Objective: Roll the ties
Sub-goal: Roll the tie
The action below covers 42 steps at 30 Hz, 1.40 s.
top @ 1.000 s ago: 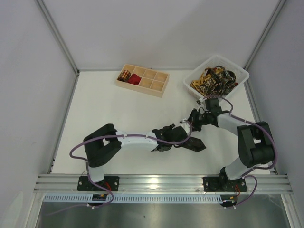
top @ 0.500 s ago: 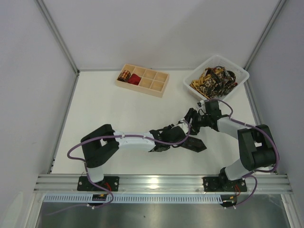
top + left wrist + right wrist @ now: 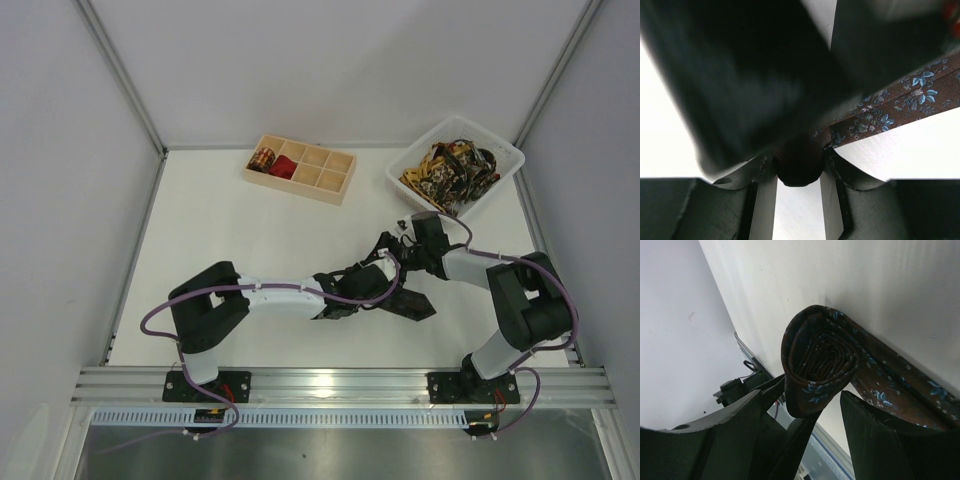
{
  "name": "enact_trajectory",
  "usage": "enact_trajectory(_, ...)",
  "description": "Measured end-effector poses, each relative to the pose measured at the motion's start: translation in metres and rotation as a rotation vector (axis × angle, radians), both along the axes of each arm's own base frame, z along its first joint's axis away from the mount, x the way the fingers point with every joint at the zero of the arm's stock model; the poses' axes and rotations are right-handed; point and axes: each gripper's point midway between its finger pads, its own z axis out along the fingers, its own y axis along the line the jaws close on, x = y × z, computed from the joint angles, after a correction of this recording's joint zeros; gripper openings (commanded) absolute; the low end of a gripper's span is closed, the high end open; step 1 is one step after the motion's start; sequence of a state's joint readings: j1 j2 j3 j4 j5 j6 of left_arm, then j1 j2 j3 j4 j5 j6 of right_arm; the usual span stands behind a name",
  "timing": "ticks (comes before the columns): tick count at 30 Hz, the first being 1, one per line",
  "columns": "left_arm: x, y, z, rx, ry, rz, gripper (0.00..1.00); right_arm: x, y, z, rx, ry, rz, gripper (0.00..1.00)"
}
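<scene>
Fabric of the dark brown, blue-flowered tie point(image 3: 820, 360) is wound into a coil at one end, its unrolled tail lying flat on the white table point(image 3: 250, 230). The right gripper point(image 3: 810, 395) stands with jaws apart on either side of the coil, while the left gripper point(image 3: 797, 167) looks clamped on the roll, a dark lump wedged between its fingers point(image 3: 845, 190). Farther back, a wooden tray point(image 3: 335, 190) holds two rolled ties point(image 3: 264, 158) and a white basket point(image 3: 505, 165) a heap of patterned ties point(image 3: 455, 168).
</scene>
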<state>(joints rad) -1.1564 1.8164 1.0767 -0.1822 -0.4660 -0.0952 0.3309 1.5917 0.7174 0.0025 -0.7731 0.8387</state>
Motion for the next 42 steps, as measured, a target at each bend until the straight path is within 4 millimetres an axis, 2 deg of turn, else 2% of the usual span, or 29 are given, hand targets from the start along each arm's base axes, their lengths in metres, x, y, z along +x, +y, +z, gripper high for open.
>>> enact_trajectory(6,0.000,-0.001,0.000,-0.003,0.003,-0.002,0.05,-0.003,0.008,-0.009,-0.013,0.003,0.018,0.68)
enact_trajectory(8,0.000,-0.001,0.000,-0.003,0.004,-0.003,0.09,-0.002,0.008,-0.012,-0.022,0.003,0.017,0.65)
enact_trajectory(12,0.000,-0.001,0.000,-0.004,0.004,-0.003,0.23,-0.003,0.008,-0.020,-0.040,0.011,0.015,0.60)
enact_trajectory(13,0.000,-0.001,0.000,-0.005,0.004,-0.004,0.30,-0.003,0.008,-0.020,-0.041,0.012,0.016,0.57)
enact_trajectory(19,-0.001,-0.001,0.001,-0.012,0.014,-0.008,0.50,-0.002,0.010,-0.020,-0.033,-0.001,0.022,0.51)
enact_trajectory(24,-0.008,0.002,-0.001,-0.021,0.038,-0.028,0.62,-0.005,0.008,-0.025,-0.040,0.003,0.026,0.49)
enact_trajectory(27,-0.015,0.004,0.002,-0.045,0.055,-0.048,0.64,-0.007,0.008,-0.027,-0.044,-0.001,0.034,0.48)
enact_trajectory(33,-0.024,0.007,0.027,-0.140,0.056,-0.080,0.71,-0.009,0.007,-0.033,-0.048,-0.008,0.045,0.47)
enact_trajectory(36,-0.028,0.010,0.050,-0.221,0.045,-0.090,0.71,-0.011,0.007,-0.036,-0.045,-0.010,0.054,0.47)
enact_trajectory(38,-0.028,0.015,0.069,-0.290,0.041,-0.091,0.66,-0.012,0.007,-0.037,-0.043,-0.017,0.061,0.47)
enact_trajectory(41,-0.022,0.021,0.095,-0.406,0.041,-0.067,0.50,-0.012,0.007,-0.037,-0.043,-0.028,0.070,0.47)
enact_trajectory(42,-0.017,0.025,0.103,-0.451,0.049,-0.050,0.37,-0.012,0.007,-0.037,-0.043,-0.033,0.074,0.47)
